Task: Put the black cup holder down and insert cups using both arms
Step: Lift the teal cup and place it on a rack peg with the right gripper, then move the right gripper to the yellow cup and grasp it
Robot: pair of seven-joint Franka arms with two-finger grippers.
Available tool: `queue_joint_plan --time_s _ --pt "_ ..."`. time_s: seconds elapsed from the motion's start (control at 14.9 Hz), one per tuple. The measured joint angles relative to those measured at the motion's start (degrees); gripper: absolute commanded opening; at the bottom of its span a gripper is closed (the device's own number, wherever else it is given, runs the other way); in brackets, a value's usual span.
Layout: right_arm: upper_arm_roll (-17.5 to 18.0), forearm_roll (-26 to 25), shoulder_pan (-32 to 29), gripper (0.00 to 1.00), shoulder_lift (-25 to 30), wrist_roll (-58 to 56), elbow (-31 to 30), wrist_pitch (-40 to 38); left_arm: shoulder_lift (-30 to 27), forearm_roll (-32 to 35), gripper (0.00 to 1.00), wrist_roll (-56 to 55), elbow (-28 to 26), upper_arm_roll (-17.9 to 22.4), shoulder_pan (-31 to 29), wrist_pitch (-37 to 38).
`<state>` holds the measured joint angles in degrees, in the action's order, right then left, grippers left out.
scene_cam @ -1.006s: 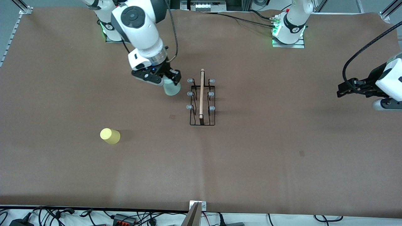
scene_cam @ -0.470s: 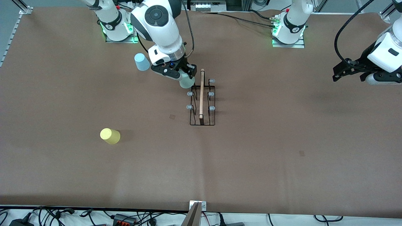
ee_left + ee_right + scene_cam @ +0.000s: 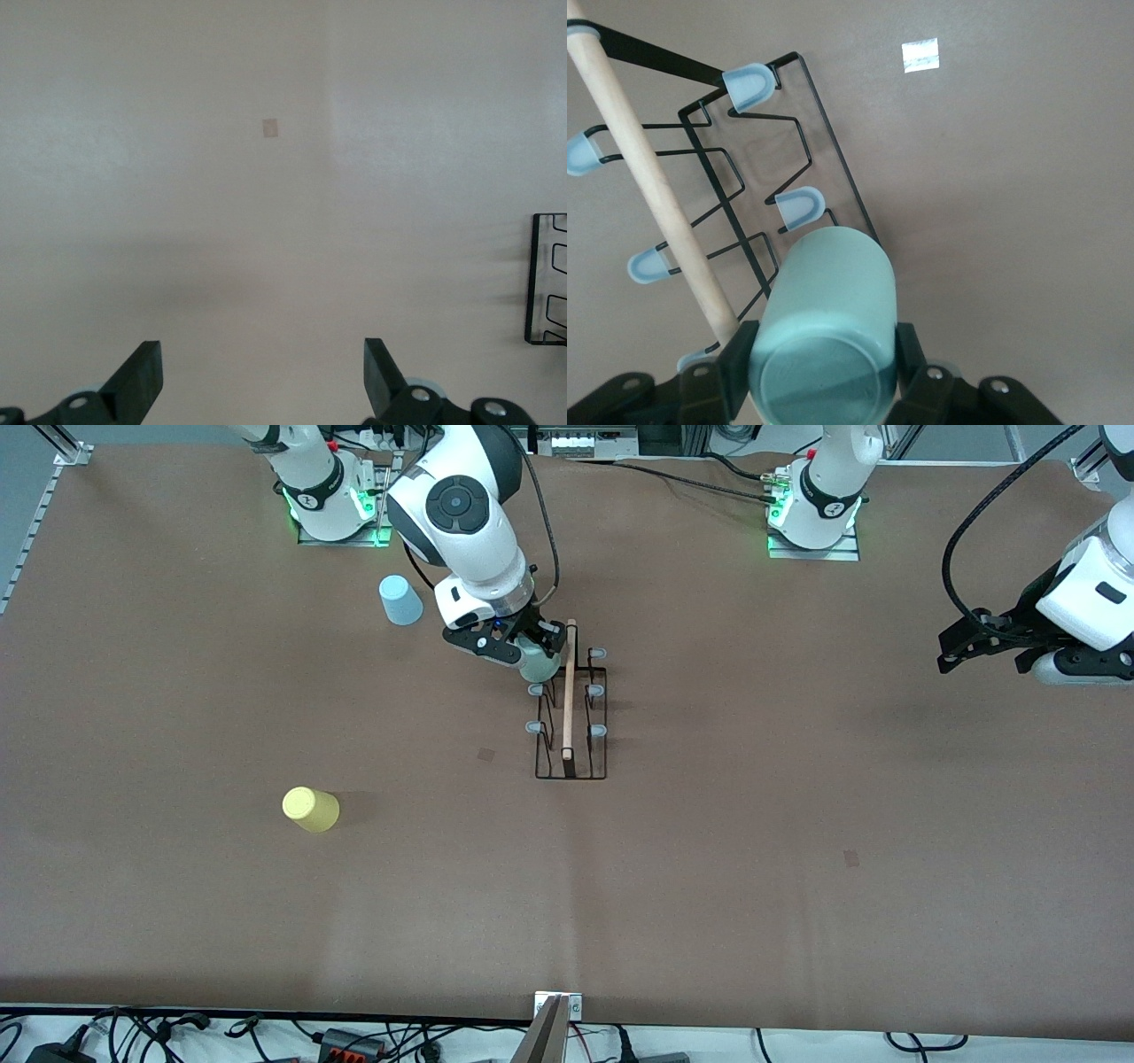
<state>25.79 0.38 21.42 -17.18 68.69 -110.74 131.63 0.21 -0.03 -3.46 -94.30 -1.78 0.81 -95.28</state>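
Front view: the right gripper (image 3: pixel 529 657) is clamped on the pale grey-green cup (image 3: pixel 537 662) over the end of the black cup holder (image 3: pixel 571 717) closest to the robots' bases, on the side toward the right arm's end. In the right wrist view, the cup (image 3: pixel 824 332) hangs just above a pale-blue-tipped peg (image 3: pixel 799 205), beside the wooden rod handle (image 3: pixel 651 190). The left gripper (image 3: pixel 961 651) waits open near the left arm's end of the table (image 3: pixel 797 824). The light blue cup (image 3: pixel 400 600) and yellow cup (image 3: pixel 310 809) stand apart from the holder.
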Motion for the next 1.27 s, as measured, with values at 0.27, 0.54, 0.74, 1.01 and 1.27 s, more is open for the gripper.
queue_joint_plan --time_s 0.27,0.54,0.74,1.01,1.27 --pt "0.0 0.0 0.25 1.0 -1.23 0.0 0.09 1.19 0.07 -0.03 1.0 0.15 0.45 -0.98 0.19 1.66" --pt "-0.02 -0.01 0.53 1.0 -1.32 -0.02 0.43 1.9 0.07 -0.03 1.0 0.15 0.64 -1.19 0.2 1.87" --pt "-0.36 -0.09 -0.8 1.0 -0.67 -0.88 1.16 1.8 0.07 -0.03 1.0 0.15 0.7 -1.18 0.2 1.92" --pt "-1.31 -0.15 -7.34 1.0 3.3 -12.69 1.43 -4.36 0.07 -0.03 1.0 0.15 0.72 -1.17 0.17 1.93" --pt "-9.11 -0.14 -11.72 1.0 5.85 -30.9 1.39 -9.29 0.07 -0.03 1.0 0.15 0.73 -1.17 0.12 1.95"
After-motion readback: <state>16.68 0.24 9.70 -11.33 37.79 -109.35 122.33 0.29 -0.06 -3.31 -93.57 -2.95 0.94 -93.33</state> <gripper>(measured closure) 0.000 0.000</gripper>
